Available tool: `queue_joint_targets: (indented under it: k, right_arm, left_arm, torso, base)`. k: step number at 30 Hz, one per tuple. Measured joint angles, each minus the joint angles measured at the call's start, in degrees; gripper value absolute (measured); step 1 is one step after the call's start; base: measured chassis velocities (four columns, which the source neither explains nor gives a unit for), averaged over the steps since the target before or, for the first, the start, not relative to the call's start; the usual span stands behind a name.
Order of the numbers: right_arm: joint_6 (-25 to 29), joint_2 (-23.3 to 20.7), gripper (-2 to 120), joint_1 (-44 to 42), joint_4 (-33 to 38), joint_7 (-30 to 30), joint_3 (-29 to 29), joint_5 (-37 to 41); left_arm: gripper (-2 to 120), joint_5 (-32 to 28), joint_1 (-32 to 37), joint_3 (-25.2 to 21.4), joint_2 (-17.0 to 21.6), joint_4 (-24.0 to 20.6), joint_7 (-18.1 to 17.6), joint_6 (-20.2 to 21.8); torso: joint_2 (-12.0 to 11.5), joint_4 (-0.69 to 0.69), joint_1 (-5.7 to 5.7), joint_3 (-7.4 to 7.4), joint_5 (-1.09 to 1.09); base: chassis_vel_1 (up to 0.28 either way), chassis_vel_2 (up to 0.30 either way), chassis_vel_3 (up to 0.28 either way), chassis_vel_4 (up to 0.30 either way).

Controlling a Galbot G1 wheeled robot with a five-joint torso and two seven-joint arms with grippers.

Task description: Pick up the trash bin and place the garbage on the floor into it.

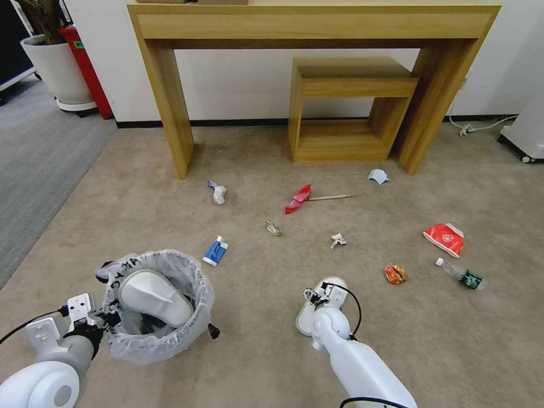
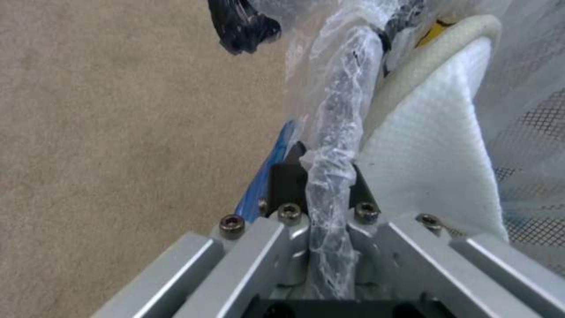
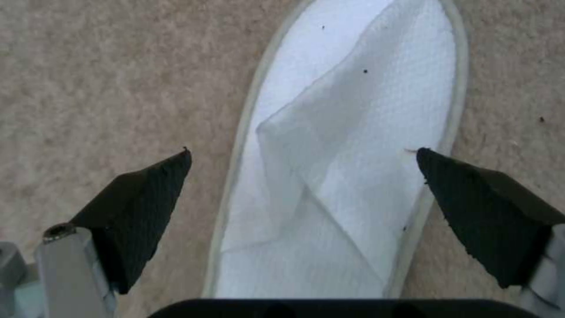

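Left gripper (image 1: 96, 320): lower left of the head view, jaws closed on the bag-wrapped rim of the trash bin (image 1: 164, 340); the left wrist view shows the crinkled rim (image 2: 335, 176) pinched between the jaws.
Trash bin: held at the lower left of the head view, over the beige carpet (image 1: 238, 362); one white slipper (image 1: 156, 297) sticks out of its mouth, leaning on the bag.
Right gripper (image 1: 316, 296): lower centre of the head view, directly over the second slipper (image 1: 334, 283) lying on the floor; in the right wrist view the black fingertips (image 3: 147, 198) stand wide apart on either side of that slipper (image 3: 353, 154), holding nothing.
Blue-white carton (image 1: 215, 251): on the carpet just right of the bin, centre left.
Red wrapper (image 1: 298, 199) and wooden stick (image 1: 331, 198): mid-frame, touching end to end.
Pale blue mask (image 1: 378, 176): by the right leg of the wooden console (image 1: 170, 113), upper right of centre.
Red packet (image 1: 445, 238), orange packet (image 1: 395, 273), clear bottle (image 1: 460, 275): grouped at the right, apart from one another.
Small scraps: a white-blue wad (image 1: 217, 193) upper centre left, a dark foil piece (image 1: 273, 228) and a white scrap (image 1: 338, 240) mid-frame.
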Motion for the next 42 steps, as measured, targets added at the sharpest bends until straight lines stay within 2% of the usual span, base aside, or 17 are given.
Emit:
queue_joint_targets:
  k: [8,9,10,11,12,15,16,19,20,23,29,31,32,34,42]
  right_arm:
    - [1.2,0.5,82,1.4,-4.5,-1.7,-0.8,-1.9]
    - [1.5,0.7,75,1.7,-5.4,-2.2,-0.9,-2.3]
    - [1.6,0.7,74,1.8,-5.8,-2.4,-0.9,-2.4]
    - [2.4,1.0,65,2.1,-7.3,-3.2,-1.1,-3.4]
    - [2.4,1.0,65,2.1,-7.3,-3.2,-1.1,-3.4]
    - [3.6,1.2,52,2.9,-9.4,-4.6,-1.8,-4.7]
    - [3.6,1.2,52,2.9,-9.4,-4.6,-1.8,-4.7]
    - [4.1,1.0,35,3.0,-9.6,-5.2,-2.5,-5.4]
    - [4.1,1.0,35,3.0,-9.6,-5.2,-2.5,-5.4]
    - [4.5,0.7,22,2.7,-9.7,-5.6,-3.1,-6.2]
    - [5.1,0.4,18,2.3,-9.8,-5.9,-3.4,-7.2]
    - [5.3,0.2,9,2.0,-9.7,-6.1,-3.4,-7.8]
    - [5.3,0.2,9,2.0,-9.7,-6.1,-3.4,-7.8]
    - [5.3,-0.2,0,1.5,-8.8,-6.1,-3.3,-7.8]
    - [6.4,-3.0,0,-0.7,-2.5,-8.1,-2.9,-7.7]
  left_arm:
    - [1,0.1,0.0,0.1,0.0,-0.1,0.1,-0.1]
    - [1,0.2,0.0,0.2,0.0,-0.1,0.1,-0.2]
    - [1,0.2,0.0,0.2,-0.1,-0.1,0.1,-0.2]
    - [1,0.2,0.0,0.3,-0.1,-0.1,0.1,-0.2]
    - [1,0.2,0.0,0.3,-0.1,-0.1,0.1,-0.2]
    - [1,0.4,0.0,0.5,-0.1,0.0,0.2,-0.5]
    - [1,0.4,0.0,0.5,-0.1,0.0,0.2,-0.5]
    - [1,0.5,-0.2,0.8,-0.2,0.1,0.6,-0.7]
    - [1,0.5,-0.2,0.8,-0.2,0.1,0.6,-0.7]
    - [1,0.5,-0.3,1.1,-0.4,0.0,0.9,-0.9]
    - [1,0.7,-0.3,1.3,-0.7,-0.2,1.0,-1.1]
    - [1,0.8,-0.4,1.4,-0.8,-0.2,1.0,-1.2]
    - [1,0.8,-0.4,1.4,-0.8,-0.2,1.0,-1.2]
    - [1,0.9,-0.4,1.4,-0.8,-0.2,1.1,-1.2]
    - [1,0.9,-0.9,1.4,-0.7,0.5,1.1,-1.3]
  torso:
    - [0.0,0.0,0.0,-0.01,0.0]
    - [0.0,0.0,0.0,-0.01,0.0]
    - [0.0,0.0,0.0,-0.01,0.0]
    - [0.0,0.0,0.0,0.0,0.0]
    - [0.0,0.0,0.0,0.0,0.0]
    - [0.0,-0.01,0.0,-0.01,-0.01]
    - [0.0,-0.01,0.0,-0.01,-0.01]
    - [0.0,-0.01,0.0,-0.01,-0.01]
    - [0.0,-0.01,0.0,-0.01,-0.01]
    - [0.0,-0.01,0.0,-0.01,0.0]
    - [0.0,0.0,0.0,-0.01,0.01]
    - [0.0,0.0,0.0,-0.01,0.01]
    - [0.0,0.0,0.0,-0.01,0.01]
    - [0.0,0.0,0.0,0.0,0.02]
    - [0.0,0.0,0.0,0.0,0.02]
  base:
    - [0.0,0.0,0.0,0.0]
    - [0.0,0.0,0.0,0.0]
    - [0.0,0.0,0.0,0.0]
    - [0.0,0.0,0.0,0.0]
    - [0.0,0.0,0.0,0.0]
    - [0.0,0.0,0.0,0.0]
    - [0.0,0.0,0.0,0.0]
    - [0.0,0.0,0.0,0.0]
    - [0.0,0.0,0.0,0.0]
    - [0.0,0.0,0.0,0.0]
    - [0.0,0.0,0.0,0.0]
    - [0.0,0.0,0.0,0.0]
    - [0.0,0.0,0.0,0.0]
    - [0.0,0.0,0.0,0.0]
    - [0.0,0.0,0.0,0.0]
